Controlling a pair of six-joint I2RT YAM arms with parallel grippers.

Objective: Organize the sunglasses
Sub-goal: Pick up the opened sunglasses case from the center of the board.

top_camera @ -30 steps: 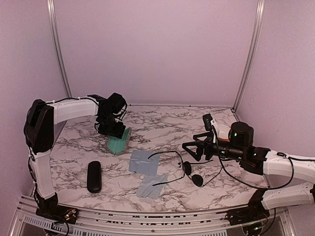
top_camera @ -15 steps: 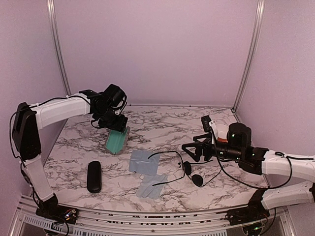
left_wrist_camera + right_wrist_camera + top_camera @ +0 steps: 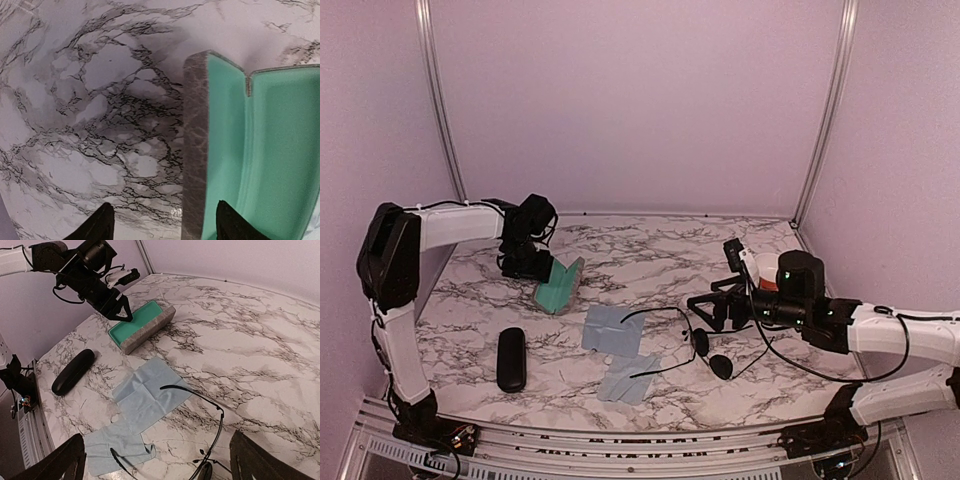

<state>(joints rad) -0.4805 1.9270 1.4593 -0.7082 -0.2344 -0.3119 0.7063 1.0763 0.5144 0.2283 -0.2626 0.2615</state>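
Two pairs of sunglasses (image 3: 705, 348) lie open on the marble table (image 3: 650, 255), thin black wire with dark oval lenses. In the right wrist view their frames sit just ahead of my right gripper (image 3: 165, 465), and one arm rests on a blue cloth (image 3: 150, 395). That gripper (image 3: 705, 310) is open and empty. My left gripper (image 3: 528, 268) hangs open at the left end of the open grey case (image 3: 560, 287). Its fingers straddle the case's grey wall (image 3: 195, 150), one over the table, one over the teal lining (image 3: 280, 150).
A glossy black oval case (image 3: 511, 358) lies shut at the front left. A second, crumpled blue cloth (image 3: 625, 378) lies near the front, under another sunglasses arm. Pink walls close in the table at the back and sides.
My left gripper rose from the grey case, then swung left and came down at its left end, jaws narrowing slightly. The right gripper crept a little toward the sunglasses.
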